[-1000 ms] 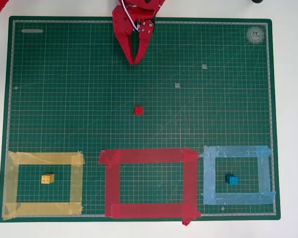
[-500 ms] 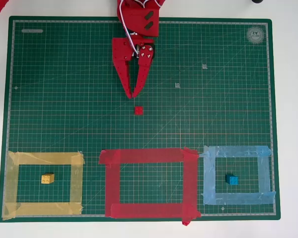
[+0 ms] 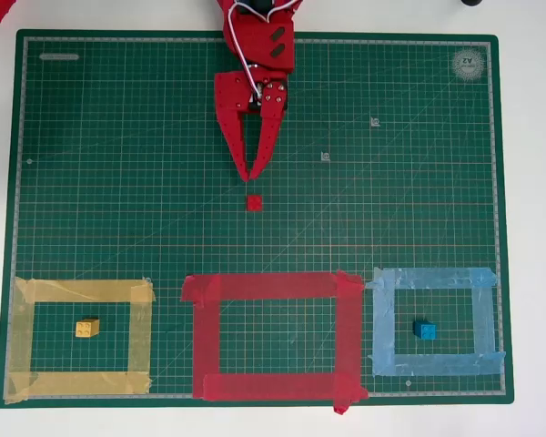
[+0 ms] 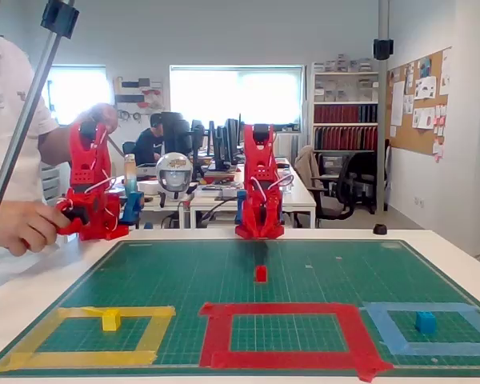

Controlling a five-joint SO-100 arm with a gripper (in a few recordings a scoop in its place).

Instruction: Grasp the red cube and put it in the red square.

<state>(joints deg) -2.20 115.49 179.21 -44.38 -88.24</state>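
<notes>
The red cube (image 3: 254, 203) sits flat on the green cutting mat (image 3: 118, 182), its edges roughly square with the grid lines; being a cube, it has no long axis to speak of. It lies just beyond the fingertips of the gripper (image 3: 255, 175), apart from them and in line with where they point. The fingers converge to a near-closed point, holding nothing. Past the cube, well away from the fingers, lies the red square (image 3: 273, 287).
</notes>
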